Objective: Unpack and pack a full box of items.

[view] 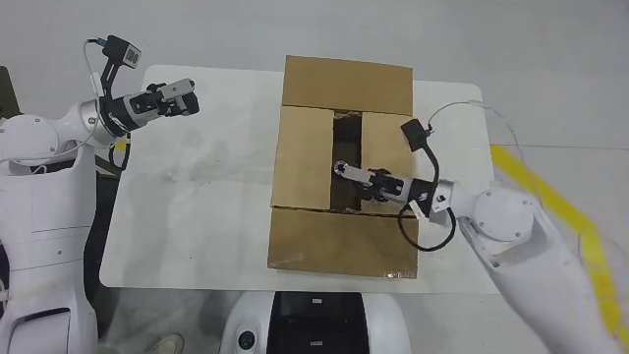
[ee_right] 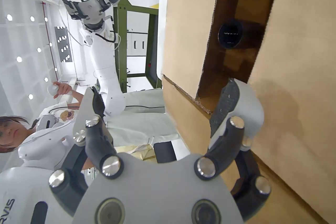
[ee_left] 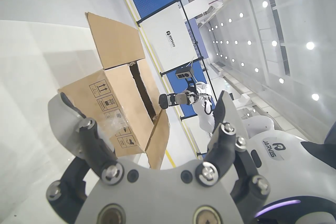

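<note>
Over the gap between the top flaps of the cardboard box (view: 303,157), the right gripper (view: 341,169) hangs with jaws spread wide and empty, a dark tube (ee_right: 230,36) inside the box, while the left gripper (view: 189,98), equally wide open and empty, hovers near the far left corner of the white table (view: 187,218).

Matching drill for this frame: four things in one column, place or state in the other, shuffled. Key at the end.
Things
1. left gripper
2. right gripper
3. dark cylinder
4. box

Place or state
A. inside the box, below the gap in its top
B. on the table, top partly open
C. jaws apart, above the gap in the box's top
D. jaws apart, over the table, apart from the box

Pairs: 1-D, 2-C, 3-A, 4-B
</note>
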Controlling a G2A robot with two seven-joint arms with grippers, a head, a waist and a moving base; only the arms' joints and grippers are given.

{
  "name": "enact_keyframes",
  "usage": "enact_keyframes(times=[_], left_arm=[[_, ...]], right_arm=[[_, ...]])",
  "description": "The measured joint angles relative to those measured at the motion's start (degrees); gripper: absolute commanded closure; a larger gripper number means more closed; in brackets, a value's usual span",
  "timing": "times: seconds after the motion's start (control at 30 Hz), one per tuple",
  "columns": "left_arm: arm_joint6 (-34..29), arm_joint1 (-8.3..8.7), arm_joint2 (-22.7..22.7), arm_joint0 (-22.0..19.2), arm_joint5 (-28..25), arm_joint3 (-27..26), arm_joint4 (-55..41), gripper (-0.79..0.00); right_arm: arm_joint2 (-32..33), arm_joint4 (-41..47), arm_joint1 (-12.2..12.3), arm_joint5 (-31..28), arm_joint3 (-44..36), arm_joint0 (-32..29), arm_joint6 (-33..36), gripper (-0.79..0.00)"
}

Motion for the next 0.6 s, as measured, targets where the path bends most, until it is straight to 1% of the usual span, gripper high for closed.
enact_keyframes(times=[0.13, 0.6], left_arm=[[0.0, 0.0, 0.0, 0.0, 0.0, 0.0, 0.0, -0.785], [0.0, 0.0, 0.0, 0.0, 0.0, 0.0, 0.0, -0.785]], right_arm=[[-2.7, 0.8, -0.8, 0.6, 2.4, 2.7, -1.1, -0.785], [-2.8, 0.8, -0.8, 0.5, 2.5, 2.6, -1.1, -0.785]])
